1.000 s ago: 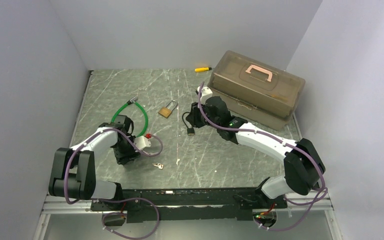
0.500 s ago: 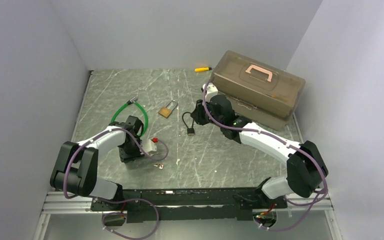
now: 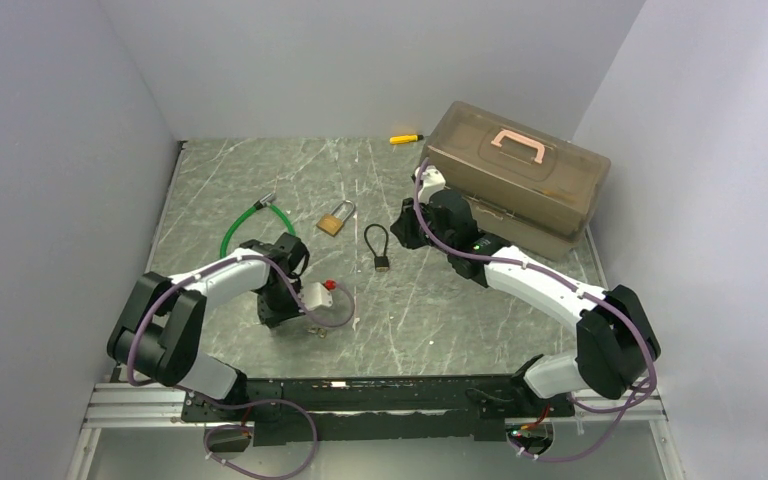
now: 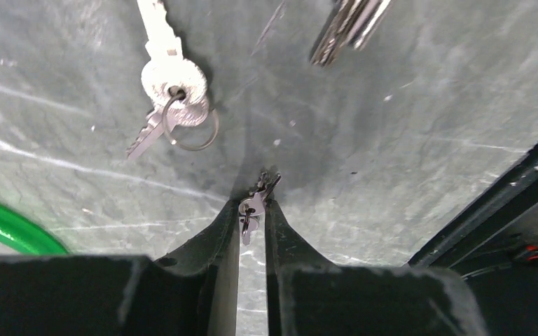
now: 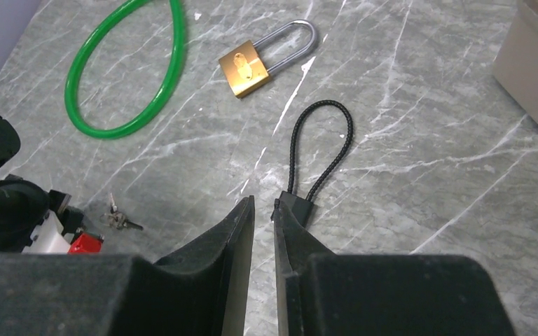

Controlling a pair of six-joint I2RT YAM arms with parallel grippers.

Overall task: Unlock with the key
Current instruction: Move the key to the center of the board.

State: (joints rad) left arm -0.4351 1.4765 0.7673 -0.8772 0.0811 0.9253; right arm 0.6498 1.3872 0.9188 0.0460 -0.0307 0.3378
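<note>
key (image 4: 251,208) on the stone table (image 4: 406,112), pinched between my left gripper (image 4: 252,213) tips | step: picking it up | next: I'd lift, check the grip, carry to brass padlock (image 5: 246,67) | right gripper (image 5: 263,210) nearly pressed together, holding nothing, beside black cord loop (image 5: 322,150)

Two robot arms with white links and black joints. Purple cables loop along each. Both grippers have black, tapered fingers.
</note>
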